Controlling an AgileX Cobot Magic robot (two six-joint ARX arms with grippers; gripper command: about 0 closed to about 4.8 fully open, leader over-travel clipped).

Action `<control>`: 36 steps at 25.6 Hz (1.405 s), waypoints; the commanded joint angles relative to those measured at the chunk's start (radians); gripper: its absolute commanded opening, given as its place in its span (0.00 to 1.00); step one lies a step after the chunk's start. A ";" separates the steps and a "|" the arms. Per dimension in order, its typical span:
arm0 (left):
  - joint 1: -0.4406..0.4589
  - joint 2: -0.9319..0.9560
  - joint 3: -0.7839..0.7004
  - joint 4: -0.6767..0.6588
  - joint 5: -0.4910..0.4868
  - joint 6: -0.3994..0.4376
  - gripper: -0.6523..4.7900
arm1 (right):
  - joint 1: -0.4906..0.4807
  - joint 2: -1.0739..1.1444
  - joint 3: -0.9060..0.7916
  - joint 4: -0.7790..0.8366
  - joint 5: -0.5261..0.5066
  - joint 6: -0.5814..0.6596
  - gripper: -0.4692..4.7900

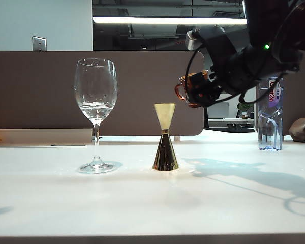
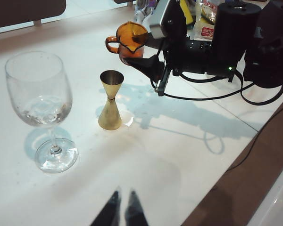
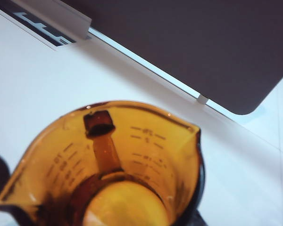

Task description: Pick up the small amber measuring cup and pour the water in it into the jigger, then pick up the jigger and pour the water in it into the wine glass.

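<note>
On the white table point(image 1: 229, 203), with the jigger point(image 1: 165, 137) as our landmark, we see the right arm point(image 1: 264, 46) reaching in from the right, above the jigger's level. The wine glass point(image 1: 95, 114) stands upright to the left of the jigger, apart from it, with a little water point(image 1: 95, 109) in its bowl. A clear plastic bottle point(image 1: 270, 114) stands far right, behind the jigger. The jigger stands upright, pale cone up. The right gripper point(image 2: 146, 59) clamps the small amber measuring cup point(image 2: 129, 40) in the air, up and right of the jigger. The left gripper point(image 2: 122, 209) hovers nearer than the jigger, fingertips almost together, holding nothing.
</note>
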 commanded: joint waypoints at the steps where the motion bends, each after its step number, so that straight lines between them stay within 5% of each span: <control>1: 0.001 0.000 0.002 0.012 0.003 0.001 0.17 | 0.010 -0.008 0.047 -0.034 0.008 -0.037 0.08; 7: 0.001 0.000 0.002 0.012 0.002 0.001 0.17 | 0.020 -0.006 0.090 -0.043 0.008 -0.080 0.08; 36: 0.001 0.000 0.002 0.012 0.003 0.001 0.17 | 0.082 0.026 0.161 -0.088 0.008 -0.705 0.08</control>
